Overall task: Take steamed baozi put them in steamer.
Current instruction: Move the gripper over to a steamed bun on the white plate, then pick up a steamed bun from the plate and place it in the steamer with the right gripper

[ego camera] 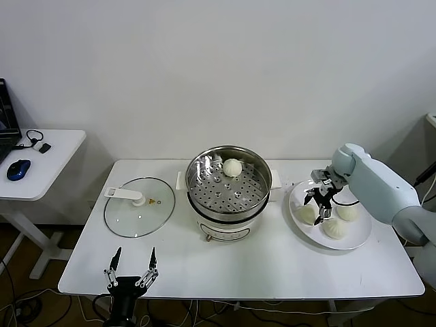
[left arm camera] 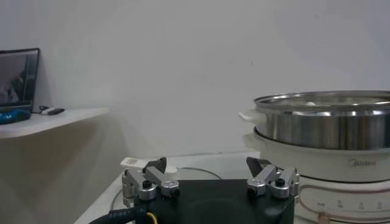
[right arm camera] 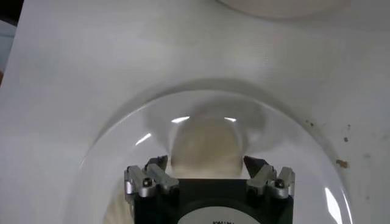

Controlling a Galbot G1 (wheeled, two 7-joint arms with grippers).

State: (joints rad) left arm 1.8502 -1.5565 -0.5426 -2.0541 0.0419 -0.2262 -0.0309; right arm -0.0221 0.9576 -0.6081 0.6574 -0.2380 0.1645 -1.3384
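Observation:
One steamed baozi (ego camera: 233, 167) lies on the perforated tray of the steel steamer (ego camera: 228, 194) at the table's centre. Three more baozi (ego camera: 306, 214) (ego camera: 347, 212) (ego camera: 334, 229) sit on the white plate (ego camera: 361, 242) to the right. My right gripper (ego camera: 319, 209) is open and hangs low over the plate's left baozi. In the right wrist view that baozi (right arm camera: 206, 143) lies between the spread fingers (right arm camera: 157, 165), untouched, with the gripper (right arm camera: 206, 165) just above it. My left gripper (ego camera: 131, 269) is open and parked at the table's front left edge; the left wrist view shows this gripper (left arm camera: 207, 167) facing the back wall, with the steamer (left arm camera: 329, 131) off to the right.
A glass lid with a white knob (ego camera: 139, 206) lies flat left of the steamer. The white table (ego camera: 272, 266) holds everything. A side desk (ego camera: 48, 160) with a blue mouse (ego camera: 18, 169) stands at far left. A white wall is behind.

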